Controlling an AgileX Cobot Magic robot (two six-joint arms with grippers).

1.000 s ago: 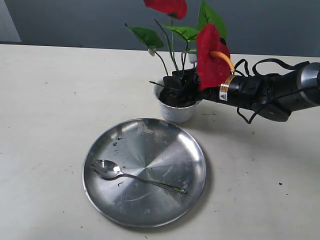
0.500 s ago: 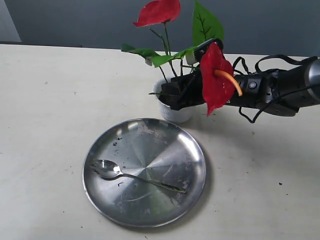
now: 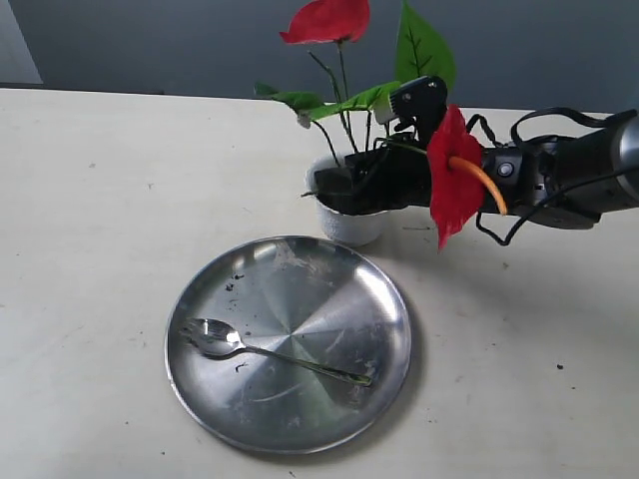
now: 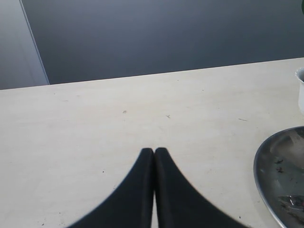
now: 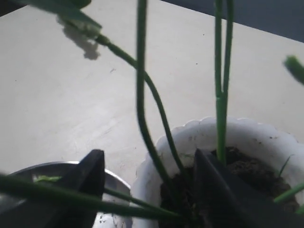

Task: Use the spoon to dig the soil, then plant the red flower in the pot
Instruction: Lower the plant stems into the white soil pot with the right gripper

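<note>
Spoon [image 3: 275, 357] rests on the steel plate [image 3: 300, 299], digging seemingly done. The left gripper [image 4: 154, 151] sits pressed together, idle. Red flower [image 3: 451, 175] stands in the pot [image 3: 344, 228], stems in soil [image 5: 247, 166]. The right gripper [image 5: 147, 159] has jaws apart around them, probably releasing.

Plate: large round steel plate [image 3: 319, 294], lying flat on the counter [image 3: 90, 180], toward the near side; shallow raised rim, brushed shine with streaks of glare fanning out from its middle.
Plate surface: dark flecks [image 3: 236, 281] scattered near its far-left rim; dull smears by the far edge.
Counter: pale off-white, matte; a few tiny dark specks [image 3: 559, 367] lie well right of the plate.
Backdrop: dark grey-blue wall [image 3: 150, 40] behind the counter's far edge.
Far-left corner: paler grey panel [image 3: 15, 40] beside the dark wall.
</note>
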